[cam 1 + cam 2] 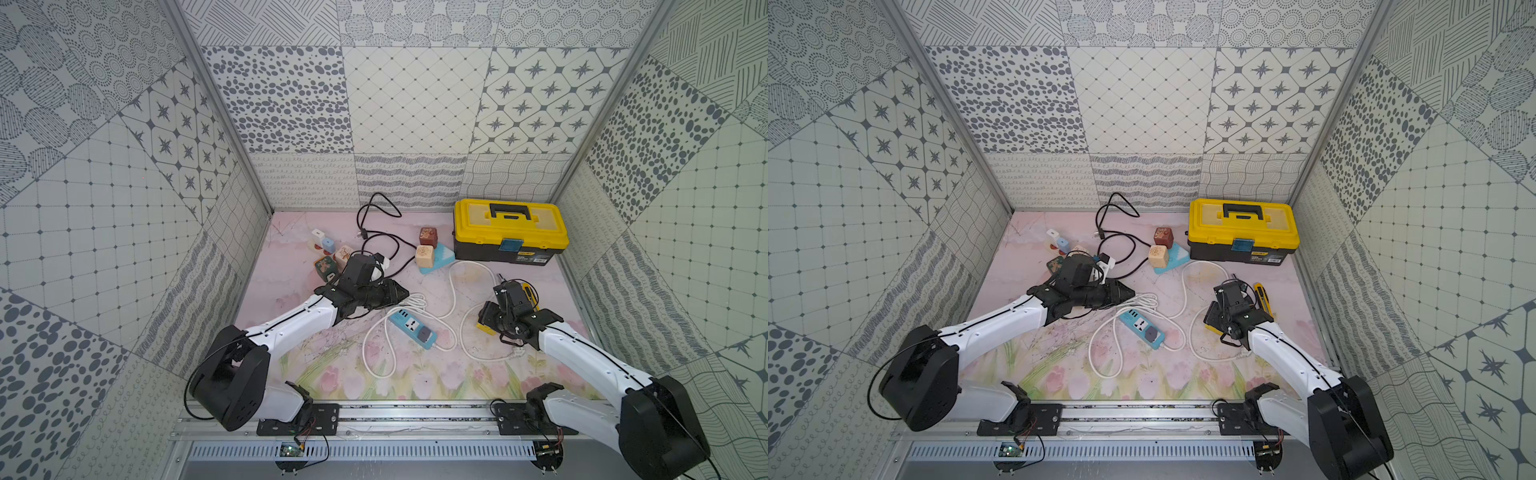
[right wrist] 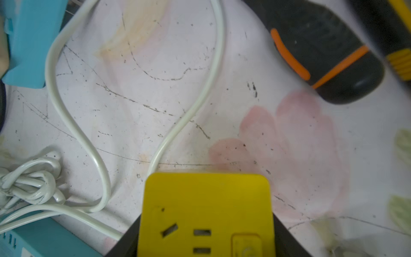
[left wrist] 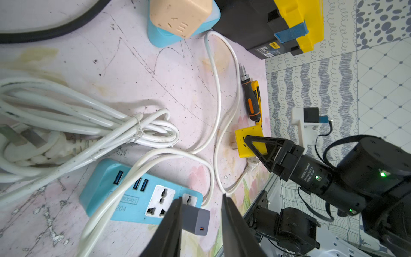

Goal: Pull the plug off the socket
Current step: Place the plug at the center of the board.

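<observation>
A blue power strip (image 1: 409, 328) (image 1: 1140, 328) (image 3: 124, 200) lies mid-table, and a grey plug (image 1: 424, 333) (image 1: 1153, 333) (image 3: 196, 220) stands in its end socket. My left gripper (image 1: 404, 294) (image 1: 1130, 296) (image 3: 202, 198) hovers just behind the strip, open. In the left wrist view its fingers frame the grey plug without gripping it. My right gripper (image 1: 486, 320) (image 2: 205, 222) is shut on a yellow socket cube (image 1: 484, 327) (image 1: 1211, 327) (image 3: 249, 142) (image 2: 206, 200), held low over the table to the right of the strip.
A white cord (image 3: 89, 124) is bundled behind the strip and loops toward a loose white plug (image 1: 517, 353). A yellow toolbox (image 1: 510, 230) stands at the back right, with a screwdriver (image 3: 250, 100) beside my right gripper. Wooden blocks (image 1: 426, 255) and a black cable (image 1: 374, 232) lie behind.
</observation>
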Controlling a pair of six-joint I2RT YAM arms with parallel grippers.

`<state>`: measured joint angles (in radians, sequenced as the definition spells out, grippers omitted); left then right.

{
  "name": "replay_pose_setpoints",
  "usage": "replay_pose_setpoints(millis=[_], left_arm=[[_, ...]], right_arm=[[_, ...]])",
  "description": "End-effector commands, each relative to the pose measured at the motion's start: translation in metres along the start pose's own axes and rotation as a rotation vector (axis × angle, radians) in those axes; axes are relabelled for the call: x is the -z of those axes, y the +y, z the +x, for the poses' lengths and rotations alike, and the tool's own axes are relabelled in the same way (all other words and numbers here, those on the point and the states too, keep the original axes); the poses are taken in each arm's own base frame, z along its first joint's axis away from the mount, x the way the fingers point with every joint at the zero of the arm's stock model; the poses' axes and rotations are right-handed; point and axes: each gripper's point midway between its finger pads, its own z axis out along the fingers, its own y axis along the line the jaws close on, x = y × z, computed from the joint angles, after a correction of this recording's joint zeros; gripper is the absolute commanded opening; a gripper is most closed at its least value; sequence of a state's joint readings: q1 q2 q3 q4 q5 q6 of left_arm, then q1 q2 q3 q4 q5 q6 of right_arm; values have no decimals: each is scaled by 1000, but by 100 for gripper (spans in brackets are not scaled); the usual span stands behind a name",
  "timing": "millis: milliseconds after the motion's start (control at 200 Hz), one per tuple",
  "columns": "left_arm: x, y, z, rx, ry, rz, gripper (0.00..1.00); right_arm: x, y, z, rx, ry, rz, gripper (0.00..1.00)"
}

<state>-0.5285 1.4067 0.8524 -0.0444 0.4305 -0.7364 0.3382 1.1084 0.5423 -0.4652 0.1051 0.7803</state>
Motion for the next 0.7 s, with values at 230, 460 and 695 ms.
replay_pose_setpoints(millis=[230, 460, 695], left_arm=[[-3, -13, 29, -352, -27, -84, 41], [-11, -24, 49, -586, -30, -153, 48], [-25, -32, 73, -765, 4, -185, 50]], right_arm=[[2, -15, -3, -195, -19, -49, 64], [19, -31, -16, -202, -91, 46, 89], [39, -29, -28, -163, -101, 88, 98]])
